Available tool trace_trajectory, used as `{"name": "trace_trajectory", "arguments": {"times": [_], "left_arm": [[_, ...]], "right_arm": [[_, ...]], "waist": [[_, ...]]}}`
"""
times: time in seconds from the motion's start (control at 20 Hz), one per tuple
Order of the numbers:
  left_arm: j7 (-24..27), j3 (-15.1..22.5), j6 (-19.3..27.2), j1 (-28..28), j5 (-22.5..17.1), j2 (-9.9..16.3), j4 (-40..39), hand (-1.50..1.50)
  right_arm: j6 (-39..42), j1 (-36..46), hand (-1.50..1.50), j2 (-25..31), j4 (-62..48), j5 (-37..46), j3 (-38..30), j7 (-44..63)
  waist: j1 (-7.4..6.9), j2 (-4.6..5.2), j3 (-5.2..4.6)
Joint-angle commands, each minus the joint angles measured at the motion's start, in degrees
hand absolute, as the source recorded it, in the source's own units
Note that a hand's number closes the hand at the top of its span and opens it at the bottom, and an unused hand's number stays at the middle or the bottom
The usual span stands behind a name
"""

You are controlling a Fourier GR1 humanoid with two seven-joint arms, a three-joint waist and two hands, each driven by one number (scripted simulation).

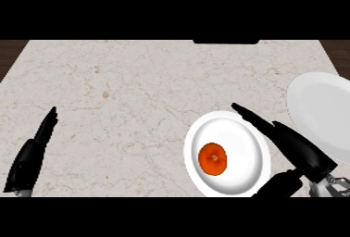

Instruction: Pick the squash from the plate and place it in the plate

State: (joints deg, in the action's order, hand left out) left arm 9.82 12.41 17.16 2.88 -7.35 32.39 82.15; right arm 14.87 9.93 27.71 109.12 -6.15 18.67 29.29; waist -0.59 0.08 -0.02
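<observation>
Squash [212, 159] sits on near plate [229, 124], bench's near-right edge. Right robot hand [290, 141] open, empty, alongside: reach step. Next: close round squash, carry to far-right plate [321, 109]. Left robot hand [34, 152] rests open.

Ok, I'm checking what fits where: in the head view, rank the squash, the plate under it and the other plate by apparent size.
Largest to smallest:
1. Plate under the squash and the other plate: unsure, since the other one is cut off by the edge.
2. Squash.

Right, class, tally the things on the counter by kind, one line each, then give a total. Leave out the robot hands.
Plates: 2, one near the middle and one at the right edge
Squash: 1, orange, lying on the middle plate
Dark object: 1, at the far edge
Total: 4
</observation>
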Motion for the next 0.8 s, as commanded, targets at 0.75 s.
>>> {"name": "trace_trajectory", "arguments": {"times": [0.75], "left_arm": [[-0.3,-6.6,-5.7,-1.0,5.6,-4.9,-2.5,0.00]], "right_arm": [[15.1,5.2,-1.50,-8.0,-20.0,14.6,3.9,-10.0]], "waist": [[0.56,-0.03,0.02]]}}
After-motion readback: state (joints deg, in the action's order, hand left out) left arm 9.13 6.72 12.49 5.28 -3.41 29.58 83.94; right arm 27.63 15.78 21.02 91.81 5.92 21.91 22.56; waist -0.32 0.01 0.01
